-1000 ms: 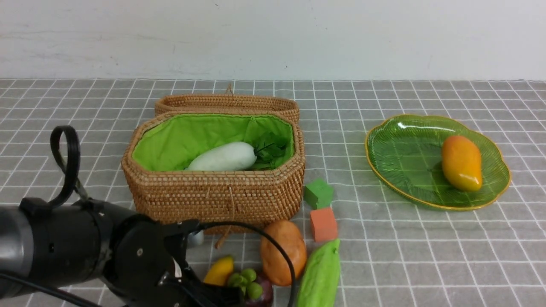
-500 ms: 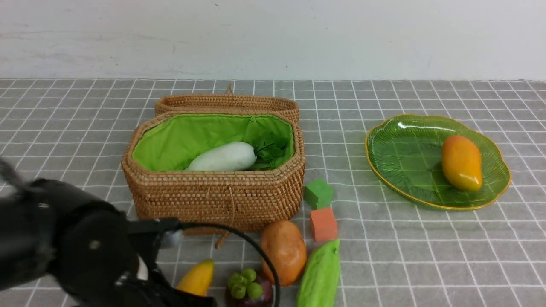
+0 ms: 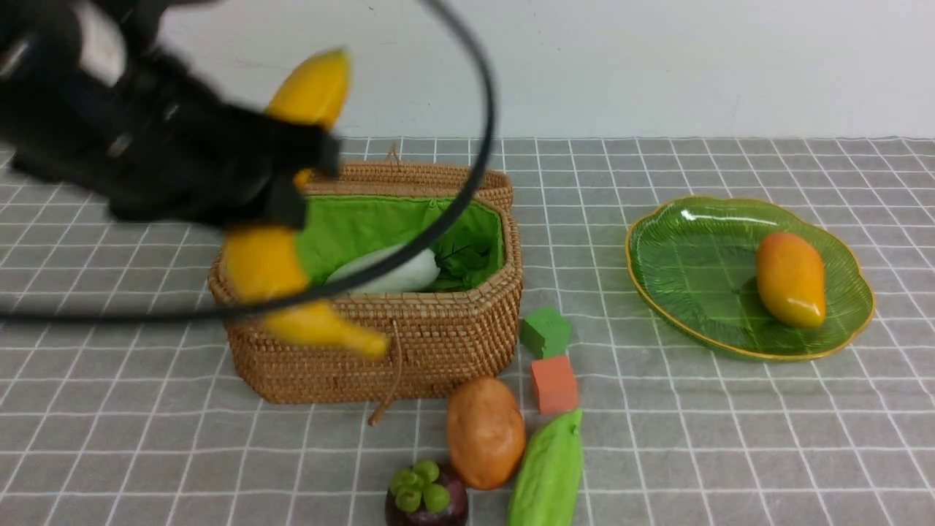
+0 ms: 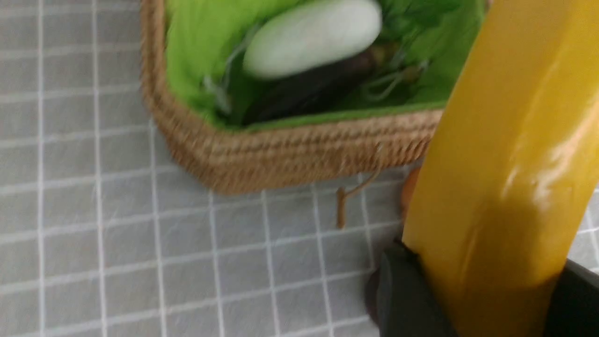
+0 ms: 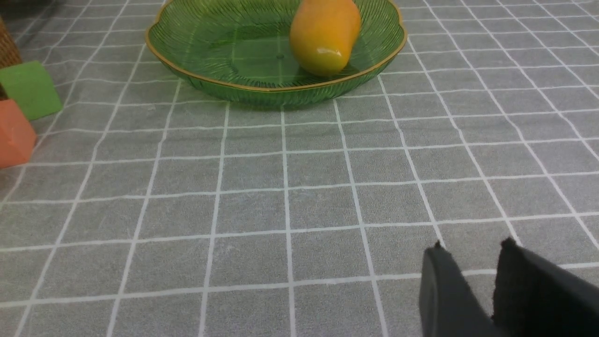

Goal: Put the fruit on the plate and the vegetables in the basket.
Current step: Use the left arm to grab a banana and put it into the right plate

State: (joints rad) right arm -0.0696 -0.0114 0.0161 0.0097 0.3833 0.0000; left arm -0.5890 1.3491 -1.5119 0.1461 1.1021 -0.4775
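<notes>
Left claw is clamped across the middle of the banana and holds it up off the desk, blurred. In the front view the banana overlaps the left end of the basket; cannot tell if it is over the basket or nearer the camera. A black cable loops in front of the basket.

Basket is open, with the lid just behind it. Inside are the white radish and the leafy greens at its right end.

Between basket and plate, just beside the basket's right end: green cube, with the orange cube in front of it. The plate is well apart to the right, with the mango lying on its right half.

On the desk in front of the basket: potato, gourd against its right side, mangosteen at its lower left.

Right claw is low over bare desk near the plate, jaws a narrow gap apart, nothing between them.
</notes>
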